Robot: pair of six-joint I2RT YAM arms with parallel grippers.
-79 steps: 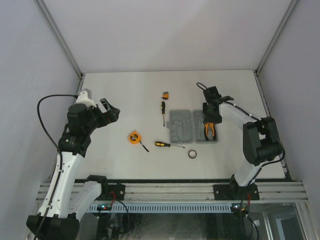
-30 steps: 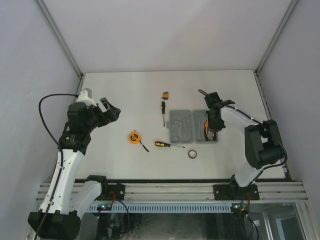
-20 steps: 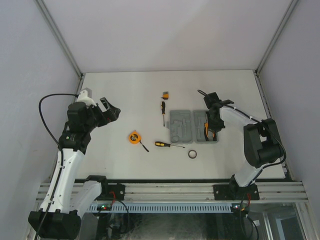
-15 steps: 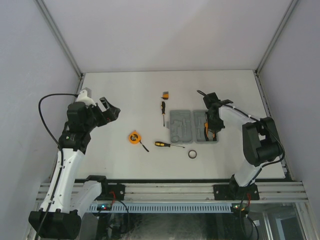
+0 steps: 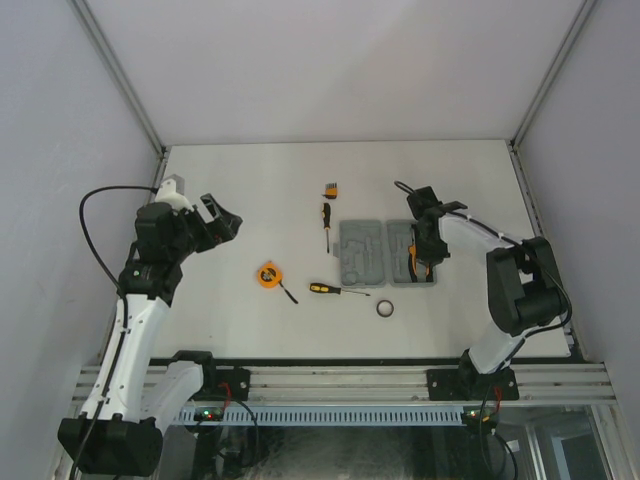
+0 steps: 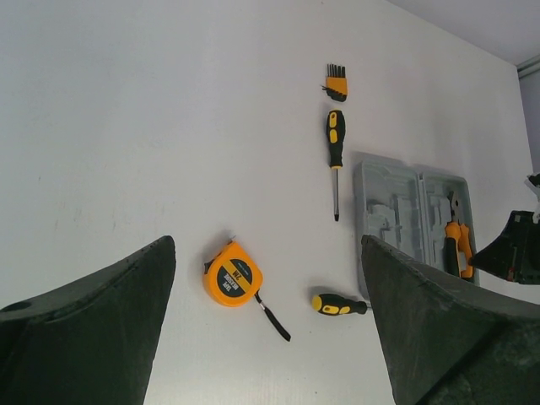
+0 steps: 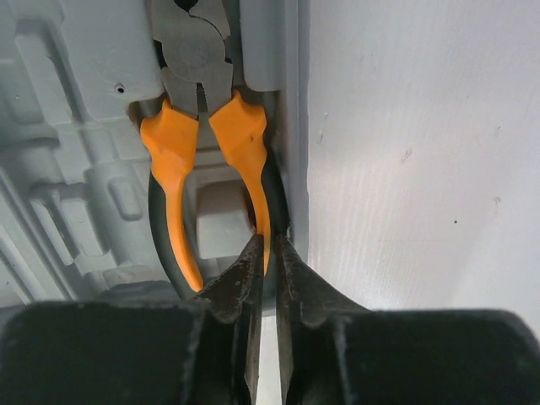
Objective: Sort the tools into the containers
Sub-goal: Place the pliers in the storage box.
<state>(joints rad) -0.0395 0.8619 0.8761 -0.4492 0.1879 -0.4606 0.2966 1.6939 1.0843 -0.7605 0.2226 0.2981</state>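
So the orange-handled pliers (image 7: 173,152) are lying in the right half of the open grey tool case (image 5: 360,250), down in a moulded recess with the metal head pointing at the far edge of the case. The right gripper (image 7: 268,249) is parked right over the near end of the pliers' right handle. Its fingers are pressed nearly together, with only a sliver of gap. The orange handle tip runs up to that gap, but honestly I can't tell whether it's actually pinched or just sitting under the tips.

Everything else is out on the white counter (image 5: 250,180):
- One black-and-orange screwdriver (image 5: 325,222) lies just off the case's far-left corner, handle away from the arms.
- The little orange-black block (image 5: 331,189) sits just beyond that screwdriver's handle, farther from the case.
- The second screwdriver (image 5: 330,289) lies crosswise just in front of the case's left half.
- The small black ring (image 5: 385,309) sits in front of the case, roughly below the hinge line.
- The round orange tape measure (image 5: 267,275) sits well left of the case, strap trailing out.

The left gripper (image 5: 222,222) is way off to the left of the case, up above the counter with its fingers spread wide and nothing between them.
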